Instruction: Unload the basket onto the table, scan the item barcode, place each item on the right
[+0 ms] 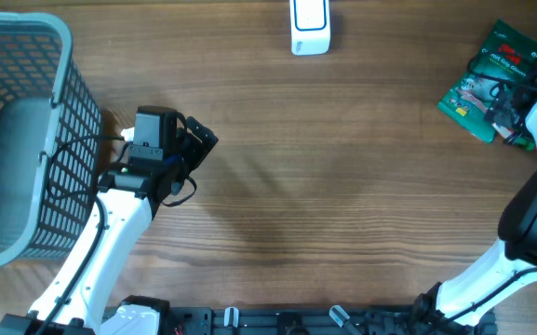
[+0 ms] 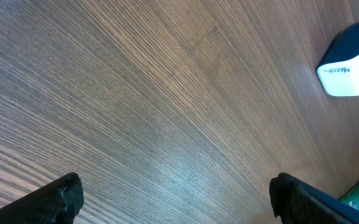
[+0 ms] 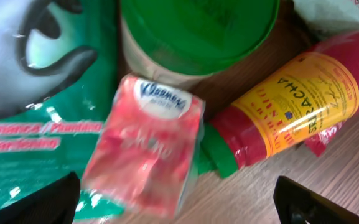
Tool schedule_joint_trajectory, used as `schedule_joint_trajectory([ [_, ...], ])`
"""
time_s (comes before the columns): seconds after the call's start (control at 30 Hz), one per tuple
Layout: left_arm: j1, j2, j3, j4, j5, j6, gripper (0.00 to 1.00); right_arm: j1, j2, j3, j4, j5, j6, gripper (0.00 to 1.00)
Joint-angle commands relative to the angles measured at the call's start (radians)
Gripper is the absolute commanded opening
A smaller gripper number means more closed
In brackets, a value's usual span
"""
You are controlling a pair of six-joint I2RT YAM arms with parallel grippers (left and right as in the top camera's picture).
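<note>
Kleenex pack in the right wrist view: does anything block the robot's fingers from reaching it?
Nothing visible does. The Kleenex pack lies uncovered, partly on the green glove packet, straight ahead of the open right gripper. The sriracha bottle sits close beside it.

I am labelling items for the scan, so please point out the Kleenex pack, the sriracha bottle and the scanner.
Kleenex pack point(image 3: 143, 146), right wrist view, middle of its red wrapper.
Sriracha bottle point(image 3: 294, 102), right wrist view, yellow label.
Scanner point(image 1: 310, 39), overhead view, white body.
</note>
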Motion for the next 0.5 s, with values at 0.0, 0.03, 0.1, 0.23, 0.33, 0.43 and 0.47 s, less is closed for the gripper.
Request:
schedule_joint_trajectory([
  [0.0, 0.006, 0.006, -0.007, 0.002, -0.013, 0.013, 1.00, 0.021, -0.167, 0.064, -0.010, -0.114, 0.017, 0.99],
  [0.03, 0.006, 0.006, -0.007, 0.002, -0.013, 0.013, 1.00, 0.027, -0.219, 0.064, -0.009, -0.147, 0.017, 1.00],
  [0.1, 0.006, 0.006, -0.007, 0.002, -0.013, 0.013, 1.00, 0.036, -0.310, 0.064, -0.007, -0.208, 0.017, 1.00],
  [0.23, 0.006, 0.006, -0.007, 0.002, -0.013, 0.013, 1.00, 0.042, -0.527, 0.064, -0.011, -0.369, 0.017, 1.00],
  [0.33, 0.006, 0.006, -0.007, 0.002, -0.013, 0.013, 1.00, 0.042, -0.671, 0.064, -0.028, -0.464, 0.016, 1.00],
  [0.43, 0.006, 0.006, -0.007, 0.002, -0.013, 0.013, 1.00, 0.042, -0.820, 0.064, -0.047, -0.538, 0.017, 1.00],
  [0.47, 0.006, 0.006, -0.007, 0.002, -0.013, 0.013, 1.00, 0.042, -0.864, 0.064, -0.048, -0.560, 0.018, 1.00],
])
